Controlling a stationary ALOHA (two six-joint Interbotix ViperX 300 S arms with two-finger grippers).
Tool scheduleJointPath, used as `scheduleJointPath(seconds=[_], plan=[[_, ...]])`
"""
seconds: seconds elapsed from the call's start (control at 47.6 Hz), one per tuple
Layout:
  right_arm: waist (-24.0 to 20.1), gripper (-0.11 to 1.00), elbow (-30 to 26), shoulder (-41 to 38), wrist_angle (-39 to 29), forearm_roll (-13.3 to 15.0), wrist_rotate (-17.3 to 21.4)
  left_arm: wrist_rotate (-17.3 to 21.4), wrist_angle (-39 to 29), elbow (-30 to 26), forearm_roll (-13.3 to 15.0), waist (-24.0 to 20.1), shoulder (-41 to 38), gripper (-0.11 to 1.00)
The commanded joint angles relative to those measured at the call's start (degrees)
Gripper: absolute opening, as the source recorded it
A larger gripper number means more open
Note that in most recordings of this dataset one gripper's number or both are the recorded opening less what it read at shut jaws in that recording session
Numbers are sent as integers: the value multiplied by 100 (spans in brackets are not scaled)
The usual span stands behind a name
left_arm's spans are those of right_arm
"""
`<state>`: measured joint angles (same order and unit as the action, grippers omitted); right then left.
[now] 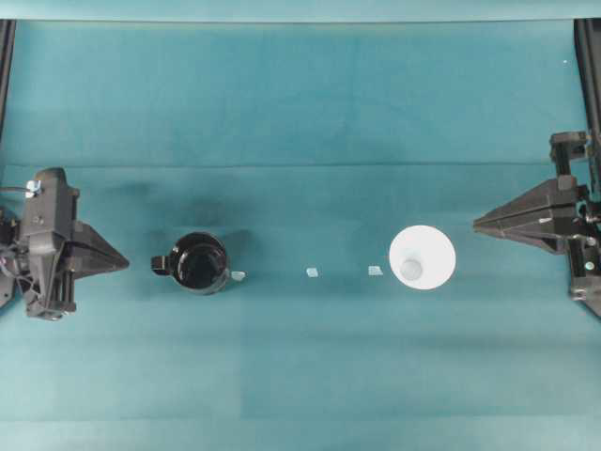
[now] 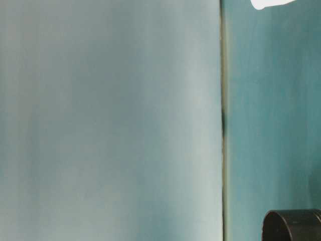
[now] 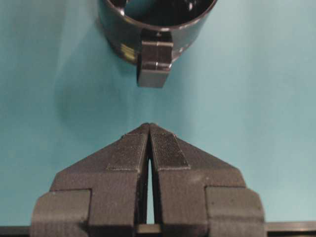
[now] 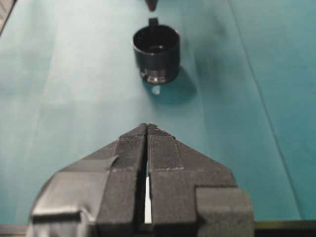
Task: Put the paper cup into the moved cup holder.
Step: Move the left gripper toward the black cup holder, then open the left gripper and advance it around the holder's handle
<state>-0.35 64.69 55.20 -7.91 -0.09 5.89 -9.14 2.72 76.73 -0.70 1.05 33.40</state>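
Overhead view: one paper cup [image 1: 423, 257], one cup holder [image 1: 200, 262], three small pale scraps [image 1: 311, 272] and two hands lie in a rough row across the teal tabletop [image 1: 300, 103]. The paper cup stands upright right of centre, mouth up, its axis vertical, so the round rim and smaller base show as rings. The cup holder stands upright left of centre, mouth up, its small handle pointing toward the left edge of the frame. Cup and holder are well apart, with two scraps between them and the third touching the holder's right side. The left hand [image 1: 124, 262] at the left edge points right at the holder's handle, tips pressed together, holding nothing, near the handle but apart. The right hand [image 1: 477, 224] at the right edge points left, also closed and empty, just beside the cup's upper right rim without touching.

Table-level view: mostly blurred teal; a white edge of the paper cup [image 2: 271, 3] at top right, and part of the cup holder [image 2: 293, 226] at bottom right.

Left wrist view: the left hand [image 3: 149, 126] fills the bottom, its pads meeting at the tip, empty. The cup holder [image 3: 158, 29] is at top centre, handle facing the hand across a gap.

Right wrist view: the right hand [image 4: 147, 127] is closed and empty at the bottom; one cup holder [image 4: 156, 52] stands upright at top centre. The paper cup shows here only as a white sliver between the fingers.
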Motion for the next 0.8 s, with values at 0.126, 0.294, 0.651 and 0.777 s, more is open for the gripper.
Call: scheduleJointPath(seconds=[0.126,0.294,0.651,0.777], plan=[[9,3,-123,-44,0,-18,53,-26,229,-62,-9,-18,-158,0],[9,3,-123,-44,0,-18,53,-220,308,-62,-9,-35,-316,2],[9,3,-123,-44,-35,-18,176,-448,738,18,-9,-44,-492,81],[9,3,-132,-44,-105,-18,264,-431,791,18,-9,-44,-589,94]])
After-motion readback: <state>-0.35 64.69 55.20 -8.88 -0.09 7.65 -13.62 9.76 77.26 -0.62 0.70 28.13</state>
